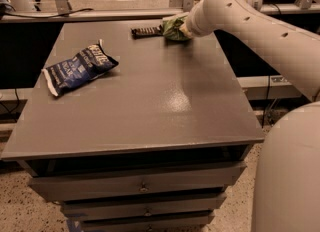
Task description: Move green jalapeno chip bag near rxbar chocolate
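The green jalapeno chip bag sits at the far edge of the surface, a little right of its middle. It looks crumpled, with only its left part showing. Its right side is covered by the end of the robot's arm. Whether the bag rests on the surface or is raised just off it cannot be told.

The gripper is right at the bag, on its right side, and is mostly hidden behind the pale wrist. How far open it is, and whether it has hold of the bag, cannot be told.

Just left of the bag lies the rxbar chocolate — a thin dark bar lying flat along the far edge. Its right end comes up to the bag, touching or nearly so.

Well apart from both, near the left edge, a dark blue chip bag lies flat and skewed, its pale lettering facing up.

The arm reaches in from the right, sloping up and over the far right corner. The robot's white body fills the lower right. Below the front edge of the surface are stacked drawers — all pushed in, each with a small knob.
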Motion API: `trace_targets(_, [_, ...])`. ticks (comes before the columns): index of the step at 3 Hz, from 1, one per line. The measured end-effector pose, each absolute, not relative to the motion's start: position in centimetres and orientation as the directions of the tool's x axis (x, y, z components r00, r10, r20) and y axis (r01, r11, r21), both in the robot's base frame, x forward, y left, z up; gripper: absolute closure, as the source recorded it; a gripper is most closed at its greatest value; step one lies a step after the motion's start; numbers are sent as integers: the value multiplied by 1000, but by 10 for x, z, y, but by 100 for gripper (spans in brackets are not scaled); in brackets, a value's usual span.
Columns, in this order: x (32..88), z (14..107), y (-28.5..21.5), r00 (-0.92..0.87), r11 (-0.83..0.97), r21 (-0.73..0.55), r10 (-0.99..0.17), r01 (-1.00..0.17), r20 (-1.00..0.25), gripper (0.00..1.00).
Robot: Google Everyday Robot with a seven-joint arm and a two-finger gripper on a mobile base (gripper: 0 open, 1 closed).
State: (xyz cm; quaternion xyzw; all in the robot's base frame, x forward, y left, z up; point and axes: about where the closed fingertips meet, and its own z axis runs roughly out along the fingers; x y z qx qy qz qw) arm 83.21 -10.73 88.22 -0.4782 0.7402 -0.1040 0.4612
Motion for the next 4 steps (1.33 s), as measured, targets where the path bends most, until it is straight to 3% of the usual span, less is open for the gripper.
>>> trace_targets(3, [794, 908, -96, -49, 516, -573, -769, -637, -638, 12])
trace_targets(4, [787, 906, -95, -48, 514, -563, -765, -647, -643, 0])
